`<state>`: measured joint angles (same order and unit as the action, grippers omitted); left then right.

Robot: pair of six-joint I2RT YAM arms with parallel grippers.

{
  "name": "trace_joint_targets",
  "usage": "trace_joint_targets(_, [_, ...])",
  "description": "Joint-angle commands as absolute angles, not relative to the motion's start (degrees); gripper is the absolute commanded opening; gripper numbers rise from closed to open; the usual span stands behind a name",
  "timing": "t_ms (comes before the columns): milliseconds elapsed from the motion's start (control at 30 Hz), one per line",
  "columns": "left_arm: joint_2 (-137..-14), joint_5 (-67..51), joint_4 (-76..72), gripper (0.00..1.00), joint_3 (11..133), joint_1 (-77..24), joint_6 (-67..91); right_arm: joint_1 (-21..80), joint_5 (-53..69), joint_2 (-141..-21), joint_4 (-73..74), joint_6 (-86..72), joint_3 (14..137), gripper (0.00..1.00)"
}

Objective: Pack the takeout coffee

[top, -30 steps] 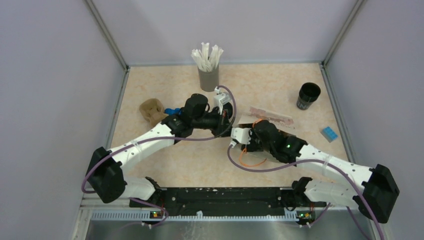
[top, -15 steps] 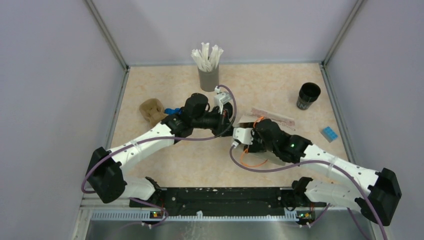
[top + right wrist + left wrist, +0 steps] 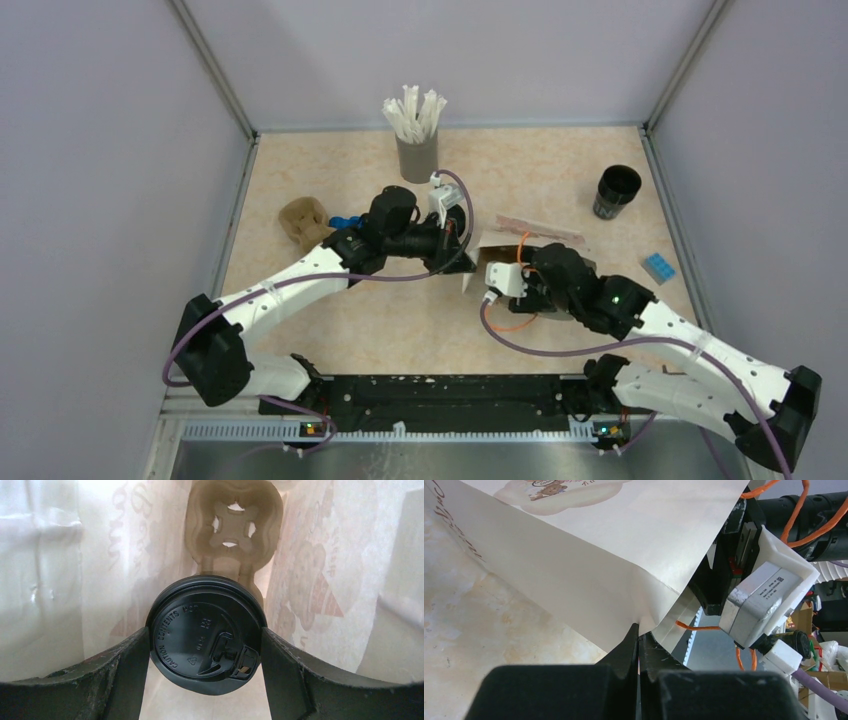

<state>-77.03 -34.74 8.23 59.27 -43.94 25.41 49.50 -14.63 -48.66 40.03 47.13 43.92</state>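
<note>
Okay, right tool point(image 3: 205, 642) clamps the black lidded disposable cup point(image 3: 200, 622) inside the white printed paper bag point(image 3: 574, 555), left tool point(image 3: 639, 636) pinches its edge; likely crushable, so grip gently below lid.

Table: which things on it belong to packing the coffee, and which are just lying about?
In the job: lidded coffee cup in right claw, paper bag pinched by left claw, cup carrier.
Lying about: straw holder, open black cup, blue block, brown lump.
</note>
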Motion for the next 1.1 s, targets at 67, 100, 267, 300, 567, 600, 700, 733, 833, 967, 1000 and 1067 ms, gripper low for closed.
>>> trace_joint_targets(67, [-76.98, -37.42, 7.46, 0.0, 61.61, -44.12, 25.53, 47.53, -17.17, -48.53, 36.83, 50.07, 43.6, 0.67])
trace_joint_targets(100, [-76.93, -37.59, 7.47, 0.0, 61.58, -44.12, 25.57, 47.05, -17.11, -48.89, 36.16, 50.7, 43.71, 0.67])
trace_joint_targets(267, [-76.73, -38.6, 7.71, 0.0, 61.63, -44.12, 25.58, 44.42, -14.4, -49.93, 35.12, 54.19, 43.39, 0.68])
trace_joint_targets(300, [-76.65, -38.6, 8.12, 0.0, 61.76, -44.12, 25.58, 44.15, -13.83, -49.92, 35.24, 55.09, 43.28, 0.68])
trace_joint_targets(567, [-75.8, -39.77, 8.53, 0.0, 61.19, -44.12, 26.69, 43.41, -12.11, -47.95, 36.52, 60.07, 41.74, 0.69])
trace_joint_targets(600, [-75.78, -40.0, 8.53, 0.0, 61.25, -44.12, 26.84, 43.37, -12.13, -47.81, 36.17, 60.89, 41.28, 0.68])
trace_joint_targets(700, [-75.52, -40.24, 8.46, 0.0, 61.81, -44.12, 27.45, 43.42, -12.13, -47.12, 33.52, 62.48, 40.18, 0.68])
trace_joint_targets(733, [-75.43, -40.24, 8.38, 0.0, 61.93, -44.12, 27.77, 43.46, -11.7, -46.85, 33.15, 63.26, 40.18, 0.68])
trace_joint_targets(833, [-75.15, -40.2, 7.73, 0.0, 62.43, -44.12, 29.12, 43.42, -9.72, -46.27, 32.52, 64.7, 40.14, 0.68])
trace_joint_targets(967, [-75.04, -40.07, 7.12, 0.0, 62.51, -44.12, 30.4, 43.42, -9.07, -45.38, 33.97, 64.83, 38.7, 0.68])
trace_joint_targets(1000, [-74.99, -39.92, 7.12, 0.0, 62.49, -44.12, 30.6, 43.42, -8.86, -44.93, 34.39, 64.42, 38.6, 0.68])
trace_joint_targets(1067, [-74.65, -39.95, 6.99, 0.0, 62.36, -44.13, 31.11, 43.42, -8.75, -44.72, 36.13, 64.42, 38.71, 0.68])
